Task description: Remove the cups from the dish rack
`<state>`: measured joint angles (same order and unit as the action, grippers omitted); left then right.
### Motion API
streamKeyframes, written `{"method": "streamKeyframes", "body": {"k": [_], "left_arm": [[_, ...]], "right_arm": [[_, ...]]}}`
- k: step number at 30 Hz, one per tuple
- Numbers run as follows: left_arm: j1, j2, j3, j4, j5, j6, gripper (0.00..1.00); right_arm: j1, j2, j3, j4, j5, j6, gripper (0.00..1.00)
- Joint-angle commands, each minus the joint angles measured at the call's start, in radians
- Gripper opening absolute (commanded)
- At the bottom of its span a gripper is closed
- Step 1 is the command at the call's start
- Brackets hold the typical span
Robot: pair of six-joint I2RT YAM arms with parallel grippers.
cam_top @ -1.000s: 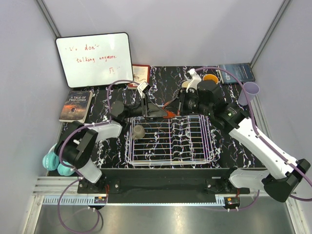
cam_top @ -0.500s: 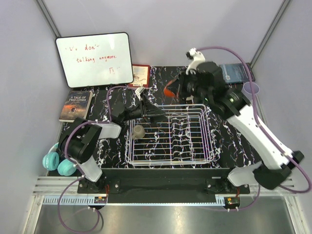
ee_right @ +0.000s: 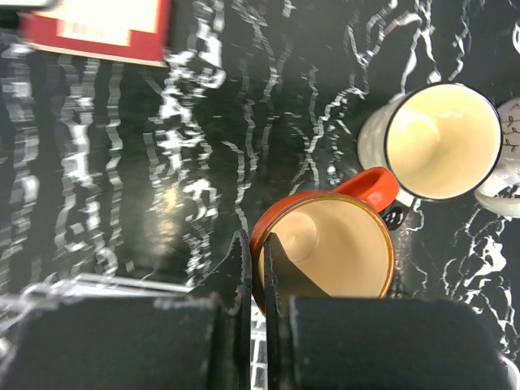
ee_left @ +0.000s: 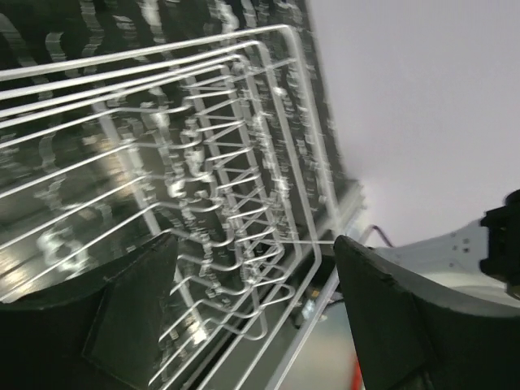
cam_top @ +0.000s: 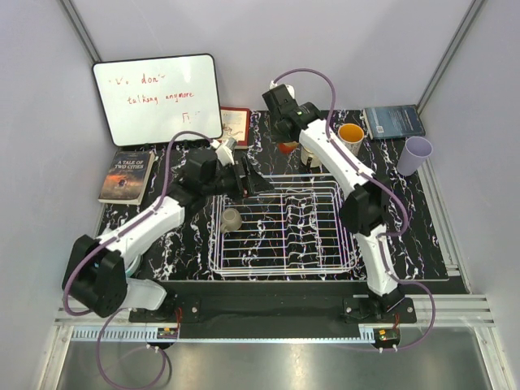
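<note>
In the right wrist view the right pincer (ee_right: 253, 253) covers the near rim of the orange mug (ee_right: 329, 244). A white cup (ee_right: 512, 162) is cut off by the right edge and a red book (ee_right: 97, 28) by the top. From above, the right arm (cam_top: 333, 158) hides most of that mug near the counter's (cam_top: 191, 256) far edge. The left wrist view smears the dish rack (ee_left: 203, 187), which runs off the left edge.
</note>
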<state>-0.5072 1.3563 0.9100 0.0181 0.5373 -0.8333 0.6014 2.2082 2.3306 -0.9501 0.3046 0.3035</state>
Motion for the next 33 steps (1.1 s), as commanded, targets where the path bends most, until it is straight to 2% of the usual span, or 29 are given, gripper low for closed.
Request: {"method": "streamKeyframes", "body": {"k": [1, 9, 16, 25, 33], "left_arm": [[0.001, -0.097, -0.013, -0.251, -0.206, 0.122, 0.82], [-0.001, -0.174, -0.063, -0.287, -0.293, 0.099, 0.82], [-0.016, -0.197, -0.077, -0.311, -0.333, 0.085, 0.81], [-0.036, -0.267, -0.106, -0.348, -0.414, 0.080, 0.80], [-0.044, -0.306, -0.126, -0.379, -0.464, 0.082, 0.81]], "right_arm": [[-0.005, 0.062, 0.153, -0.056, 0.070, -0.010, 0.00], [-0.005, 0.228, 0.242, -0.039, 0.073, -0.027, 0.00], [-0.014, 0.311, 0.245, -0.012, 0.085, -0.050, 0.00], [-0.026, 0.429, 0.340, -0.004, 0.062, -0.041, 0.00], [-0.025, 0.461, 0.299, -0.010, 0.139, -0.053, 0.00]]}}
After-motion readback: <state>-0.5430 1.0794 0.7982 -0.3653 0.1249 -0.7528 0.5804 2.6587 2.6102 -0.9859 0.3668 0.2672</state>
